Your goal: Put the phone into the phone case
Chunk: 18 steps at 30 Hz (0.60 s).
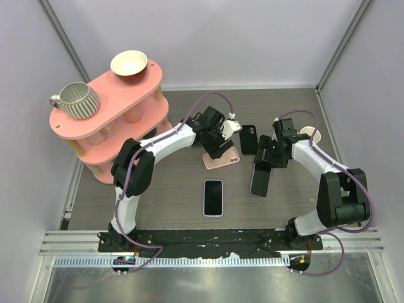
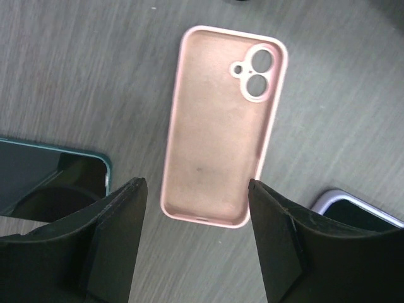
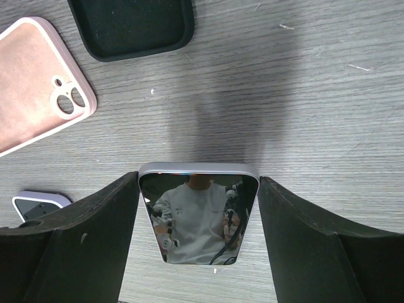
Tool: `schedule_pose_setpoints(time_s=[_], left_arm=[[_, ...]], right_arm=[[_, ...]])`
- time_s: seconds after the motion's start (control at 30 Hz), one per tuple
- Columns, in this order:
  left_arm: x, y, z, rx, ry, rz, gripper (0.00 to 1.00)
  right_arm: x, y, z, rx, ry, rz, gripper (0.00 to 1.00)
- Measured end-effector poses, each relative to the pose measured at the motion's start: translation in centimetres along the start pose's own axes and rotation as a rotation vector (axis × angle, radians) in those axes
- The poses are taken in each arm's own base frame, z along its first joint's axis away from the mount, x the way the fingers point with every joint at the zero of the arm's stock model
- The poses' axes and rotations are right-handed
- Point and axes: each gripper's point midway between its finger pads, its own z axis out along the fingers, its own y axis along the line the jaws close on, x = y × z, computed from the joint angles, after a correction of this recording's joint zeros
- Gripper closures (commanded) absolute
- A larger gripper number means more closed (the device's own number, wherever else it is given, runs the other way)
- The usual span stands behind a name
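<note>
Item: phone (image 3: 199, 221), screen up, mid-worktop (image 3: 328, 82), right of pink case (image 2: 218, 132).
On it: right gripper (image 3: 198, 182), jaws clamped across long edges.
Over case's plain end: left gripper (image 2: 197, 186), jaws open, straddling, no contact.
You: pin case flat, match phone's camera end to cutout, seat one edge first, then press level.

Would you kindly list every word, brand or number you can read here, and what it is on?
None: no readable text. The pink case, the black case, the phone with its mirror-like screen and the striped mug show no lettering.
</note>
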Motion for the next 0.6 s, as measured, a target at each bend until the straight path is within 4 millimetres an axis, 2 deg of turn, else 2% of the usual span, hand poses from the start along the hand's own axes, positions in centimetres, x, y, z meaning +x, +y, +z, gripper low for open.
schedule_pose_setpoints(time_s=[0.27, 0.43, 0.6], left_arm=[[0.4, 3.3, 2.4, -0.009, 0.009, -0.029, 0.37], [1.1, 2.9, 3.8, 0.018, 0.03, -0.034, 0.39], [1.9, 2.5, 4.9, 0.036, 0.054, -0.038, 0.46]], right_arm=[[-0.1, -0.3, 0.0, 0.007, -0.004, 0.013, 0.55], [-0.2, -0.6, 0.0, 0.013, -0.005, 0.024, 0.55], [-0.2, -0.8, 0.0, 0.019, -0.007, 0.025, 0.55]])
